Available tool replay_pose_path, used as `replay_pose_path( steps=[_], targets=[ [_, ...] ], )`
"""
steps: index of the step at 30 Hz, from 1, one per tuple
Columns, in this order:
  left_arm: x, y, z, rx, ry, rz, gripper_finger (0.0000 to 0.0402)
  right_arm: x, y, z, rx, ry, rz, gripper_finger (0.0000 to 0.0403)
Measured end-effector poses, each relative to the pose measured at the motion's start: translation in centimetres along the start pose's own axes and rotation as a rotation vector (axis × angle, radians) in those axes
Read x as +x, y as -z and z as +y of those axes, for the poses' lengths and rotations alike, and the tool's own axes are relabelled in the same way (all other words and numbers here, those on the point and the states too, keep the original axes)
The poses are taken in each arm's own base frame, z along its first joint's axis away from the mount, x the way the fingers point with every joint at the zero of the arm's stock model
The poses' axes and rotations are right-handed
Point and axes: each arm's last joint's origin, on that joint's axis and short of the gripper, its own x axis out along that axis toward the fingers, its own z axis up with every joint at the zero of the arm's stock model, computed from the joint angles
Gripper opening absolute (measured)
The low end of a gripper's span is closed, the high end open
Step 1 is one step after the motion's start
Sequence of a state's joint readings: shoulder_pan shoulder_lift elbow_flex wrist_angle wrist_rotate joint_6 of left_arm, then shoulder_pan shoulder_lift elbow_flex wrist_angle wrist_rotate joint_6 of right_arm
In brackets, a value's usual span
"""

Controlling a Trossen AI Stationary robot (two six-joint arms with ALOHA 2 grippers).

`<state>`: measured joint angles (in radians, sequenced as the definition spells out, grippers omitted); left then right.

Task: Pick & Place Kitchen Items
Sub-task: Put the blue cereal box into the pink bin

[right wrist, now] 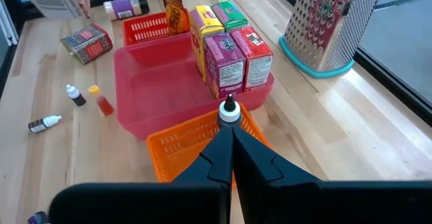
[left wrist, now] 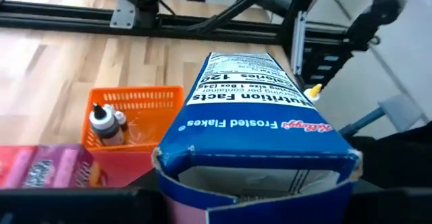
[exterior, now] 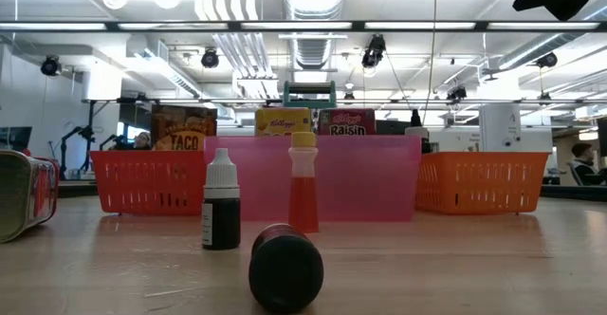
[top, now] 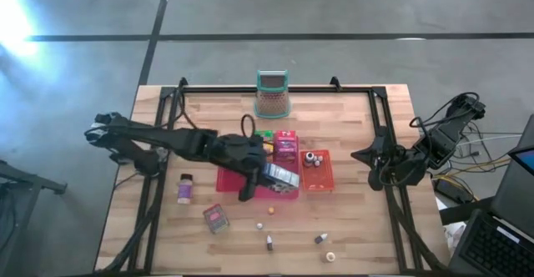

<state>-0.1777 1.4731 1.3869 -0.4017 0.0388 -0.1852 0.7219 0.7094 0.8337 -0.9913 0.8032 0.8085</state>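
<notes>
Your left hand point(top: 269, 177) is gripping the blue Frosted Flakes box point(left wrist: 253, 143) over the pink tray point(top: 229, 179), at 3 o'clock inside it. You are lowering it upright beside the boxes at 12 o'clock before loosening your grip.

"Frosted Flakes", "Nutrition Facts" on blue box point(left wrist: 260, 143)

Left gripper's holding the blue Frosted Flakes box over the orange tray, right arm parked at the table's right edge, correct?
Not quite: the high view shows the left gripper holding the Frosted Flakes box over the pink tray, not the orange tray. The right gripper is parked at the right edge.
</notes>
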Motion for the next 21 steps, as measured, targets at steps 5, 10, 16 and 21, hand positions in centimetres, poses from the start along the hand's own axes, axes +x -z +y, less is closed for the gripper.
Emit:
replay_pose_path(
  steps=[5,10,16,21],
  targets=[
    [0.9,-2.0,-0.1,0.045,-0.041,0.114,0.0156,0.0,0.0,0.0,0.001,0.000,0.000,0.0008],
    [2.5,-3.2,-0.1,0.093,-0.108,0.252,0.0156,0.1,0.1,0.0,-0.003,0.003,0.003,0.0008],
    [4.0,-3.3,0.6,0.118,-0.230,0.431,0.0156,0.2,0.3,0.0,-0.005,0.006,0.005,0.0008],
    [4.9,-2.8,1.8,0.126,-0.318,0.545,0.0156,0.4,0.6,0.0,-0.013,0.012,0.011,0.0008]
  ],
)
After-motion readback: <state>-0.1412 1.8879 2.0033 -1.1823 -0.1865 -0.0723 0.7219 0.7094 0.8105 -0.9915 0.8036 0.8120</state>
